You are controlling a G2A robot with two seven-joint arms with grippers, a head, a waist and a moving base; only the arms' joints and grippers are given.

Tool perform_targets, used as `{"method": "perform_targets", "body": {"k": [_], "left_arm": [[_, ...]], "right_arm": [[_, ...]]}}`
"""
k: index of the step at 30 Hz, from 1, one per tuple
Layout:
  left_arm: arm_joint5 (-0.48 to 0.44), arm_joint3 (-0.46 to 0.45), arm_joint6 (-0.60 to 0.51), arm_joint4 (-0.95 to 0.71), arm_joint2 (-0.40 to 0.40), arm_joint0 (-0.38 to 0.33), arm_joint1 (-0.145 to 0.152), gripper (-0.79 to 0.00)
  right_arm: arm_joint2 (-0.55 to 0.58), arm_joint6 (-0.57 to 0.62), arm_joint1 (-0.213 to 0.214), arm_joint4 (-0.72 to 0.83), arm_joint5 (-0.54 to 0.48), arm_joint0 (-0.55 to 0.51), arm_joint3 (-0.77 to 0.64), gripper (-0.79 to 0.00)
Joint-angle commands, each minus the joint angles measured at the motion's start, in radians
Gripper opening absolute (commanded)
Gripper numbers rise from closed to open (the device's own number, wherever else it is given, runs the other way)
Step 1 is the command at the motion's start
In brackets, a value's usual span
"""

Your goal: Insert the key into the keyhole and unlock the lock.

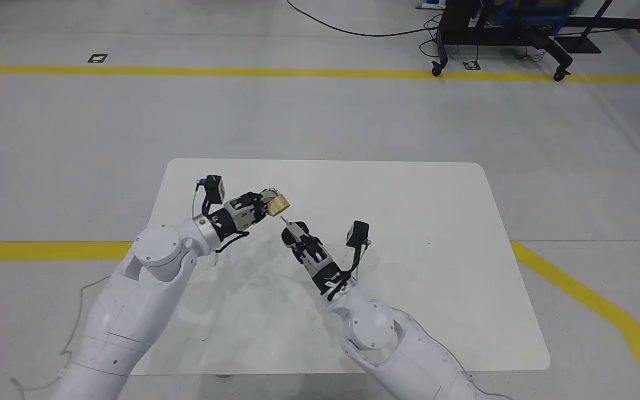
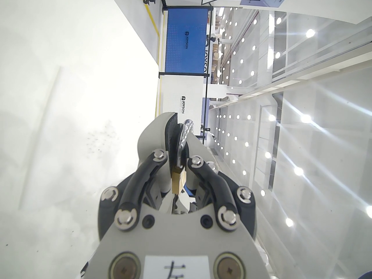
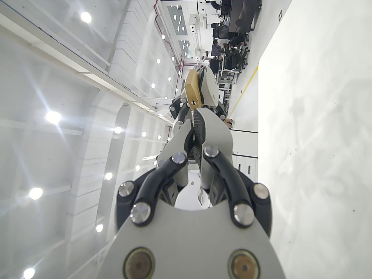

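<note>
White arms (image 1: 160, 250) (image 1: 375, 325) end in grey, black-linked claws (image 2: 181, 137) (image 3: 194, 123).

**Lock and key meet over the bench**

The lock (image 1: 277, 205) sits in the left end effector (image 1: 264, 203), raised above the left half of the bench (image 1: 430, 260). The right end effector (image 1: 293, 234) is just beside it, to its right and nearer the robot. The key (image 1: 288, 221) lies between them (tip at the lock).

key (image 3: 192, 114) mostly hidden, lock (image 3: 192, 89) partly covered
</note>
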Motion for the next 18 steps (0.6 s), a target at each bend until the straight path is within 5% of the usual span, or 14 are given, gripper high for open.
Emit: {"method": "perform_targets", "body": {"k": [1,18], "left_arm": [[0.001,0.002,-0.002,0.003,0.002,-0.003,-0.002,-0.785],[-0.007,0.006,0.0,0.057,0.009,-0.012,-0.012,-0.785]], "right_arm": [[0.003,-0.003,-0.004,0.002,0.0,0.001,0.004,-0.785],[0.026,-0.012,-0.037,0.006,0.002,0.011,0.044,-0.785]]}}
